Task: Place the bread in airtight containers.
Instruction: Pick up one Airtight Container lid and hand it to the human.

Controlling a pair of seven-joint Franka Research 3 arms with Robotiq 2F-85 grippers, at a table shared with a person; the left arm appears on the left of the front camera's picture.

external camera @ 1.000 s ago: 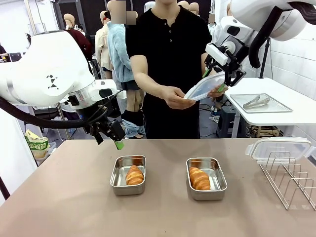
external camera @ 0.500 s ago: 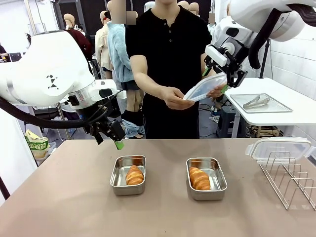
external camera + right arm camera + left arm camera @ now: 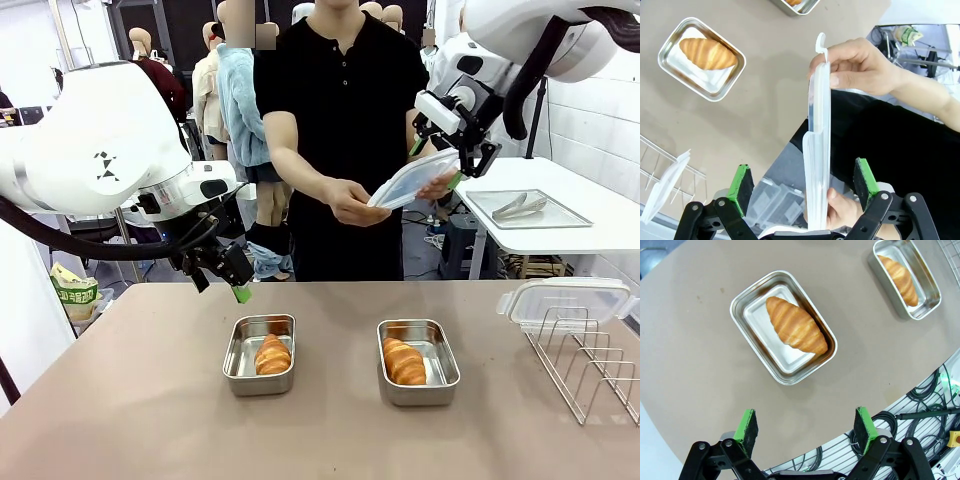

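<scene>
Two open steel airtight containers stand on the table, left (image 3: 234,360) and right (image 3: 444,362), and each has one piece of bread, left (image 3: 272,355) and right (image 3: 403,362), lying inside. My left gripper (image 3: 236,282) hangs open above and behind the left tin (image 3: 758,322) and its croissant (image 3: 796,325). My right gripper (image 3: 457,165) is raised at the far side, open, with a clear lid (image 3: 819,130) edge-on between its pads but untouched. The person's hands (image 3: 860,65) hold that lid (image 3: 410,178) at both ends.
A wire rack (image 3: 590,365) stands at the right edge of the table with a second clear lid (image 3: 565,298) resting on top. On a white side table behind it lies a flat metal tray (image 3: 570,215) with tongs (image 3: 520,206).
My right gripper's jaws have come off the lid, and the person has drawn the lid slightly to the left. The left arm, the tins and the bread have not moved.
</scene>
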